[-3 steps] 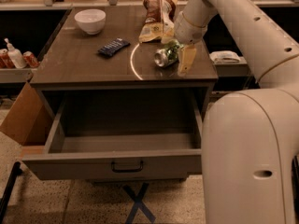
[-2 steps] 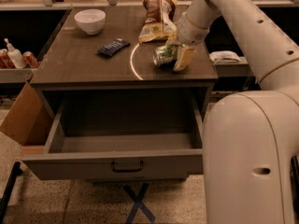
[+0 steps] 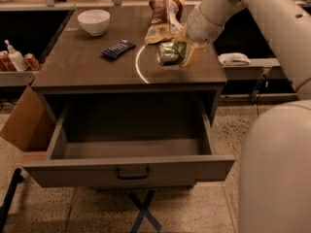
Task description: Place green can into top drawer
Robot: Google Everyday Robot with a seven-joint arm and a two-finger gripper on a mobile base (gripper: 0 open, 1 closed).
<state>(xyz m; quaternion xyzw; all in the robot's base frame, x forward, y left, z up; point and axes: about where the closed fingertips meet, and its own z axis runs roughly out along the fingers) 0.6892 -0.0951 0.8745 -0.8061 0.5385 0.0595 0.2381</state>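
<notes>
The green can (image 3: 168, 53) lies on its side, silver end towards the left, at the right part of the cabinet top (image 3: 87, 69). My gripper (image 3: 186, 48) comes in from the upper right and is shut on the can, its pale fingers (image 3: 194, 57) on either side. The can seems held just above the surface. The top drawer (image 3: 48, 171) is pulled wide open below the cabinet top. Its inside is bare, and its dark bar handle (image 3: 132, 173) sits at the centre of the front panel.
On the cabinet top are a white bowl (image 3: 94, 21), a dark blue packet (image 3: 118, 49) and snack bags (image 3: 164, 14) behind the can. A cardboard box (image 3: 22, 125) leans at the drawer's left. A bottle and red cans (image 3: 30, 60) stand on the left shelf. My white body (image 3: 277, 174) fills the right.
My gripper and the green can have shifted slightly up and to the left over the cabinet top. The drawer has stayed open.
</notes>
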